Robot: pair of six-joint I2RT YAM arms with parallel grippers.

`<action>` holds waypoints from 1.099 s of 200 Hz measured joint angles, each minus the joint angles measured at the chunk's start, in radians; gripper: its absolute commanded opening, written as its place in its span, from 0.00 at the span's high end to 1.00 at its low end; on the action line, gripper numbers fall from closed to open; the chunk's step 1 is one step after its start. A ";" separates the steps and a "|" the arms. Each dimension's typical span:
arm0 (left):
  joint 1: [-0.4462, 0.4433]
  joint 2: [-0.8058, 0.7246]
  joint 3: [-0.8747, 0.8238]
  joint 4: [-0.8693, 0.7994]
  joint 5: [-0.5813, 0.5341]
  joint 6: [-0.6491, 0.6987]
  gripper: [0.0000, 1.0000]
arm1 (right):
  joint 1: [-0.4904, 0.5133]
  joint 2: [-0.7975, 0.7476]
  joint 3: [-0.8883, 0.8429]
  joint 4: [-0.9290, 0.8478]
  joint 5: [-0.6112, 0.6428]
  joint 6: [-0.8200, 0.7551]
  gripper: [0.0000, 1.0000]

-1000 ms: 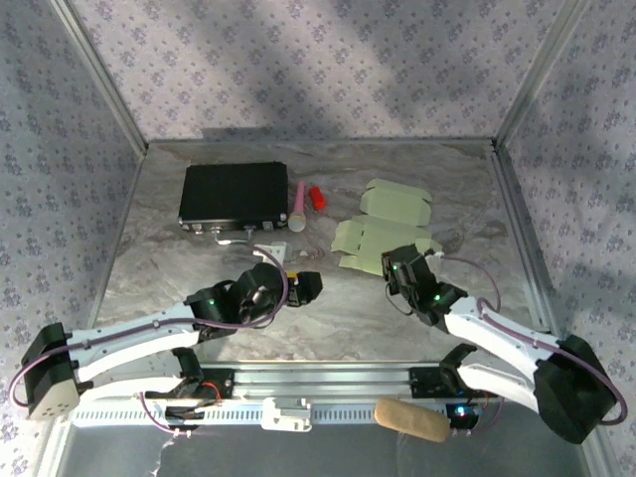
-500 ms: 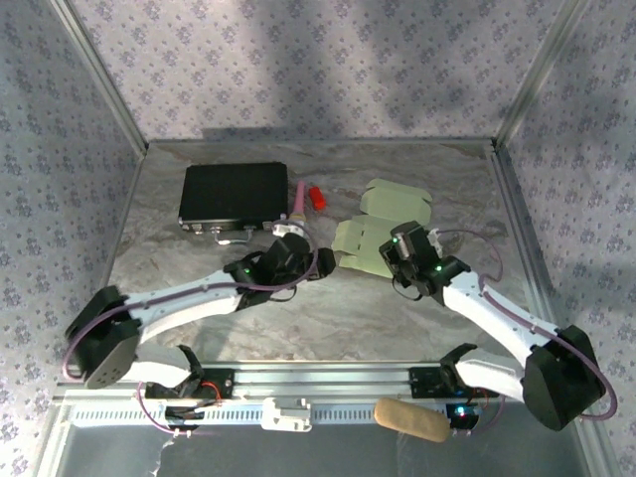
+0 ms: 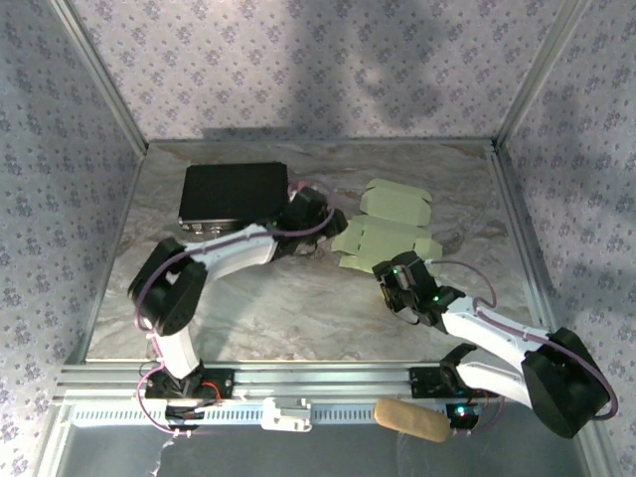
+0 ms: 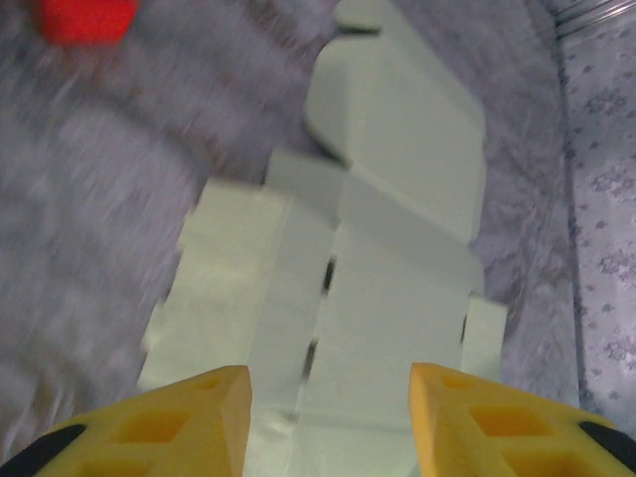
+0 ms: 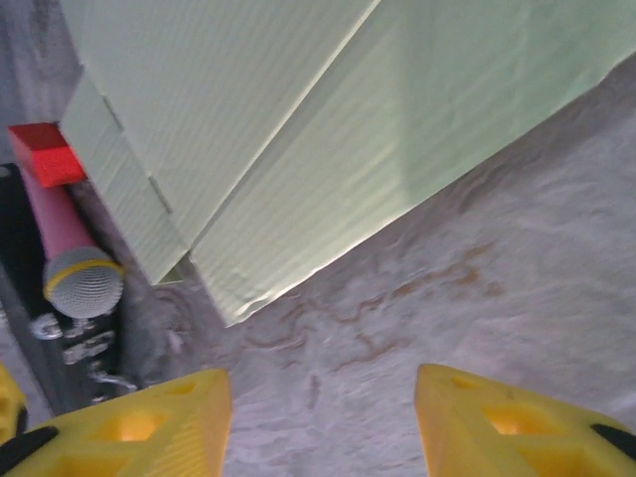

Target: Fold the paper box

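Paper box [image 3: 383, 238] flat, nothing folded yet, all creasing left. Left pincer [image 4: 328, 397] open at its left edge, right pincer [image 5: 323, 407] open off its near edge, both empty.

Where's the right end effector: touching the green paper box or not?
Apart. The right wrist view shows bare table between the right end effector and the paper box.
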 measured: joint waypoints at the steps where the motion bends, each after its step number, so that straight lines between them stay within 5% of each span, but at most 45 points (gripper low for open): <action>1: 0.001 0.005 0.008 -0.003 0.001 0.002 0.56 | 0.001 0.000 0.000 0.002 0.000 0.001 0.42; 107: 0.043 0.559 0.697 -0.299 0.114 0.277 0.55 | 0.001 0.100 -0.065 0.214 0.012 0.134 0.39; 220: 0.044 0.520 0.550 -0.263 0.137 0.301 0.55 | -0.036 0.073 -0.103 0.230 0.024 0.155 0.40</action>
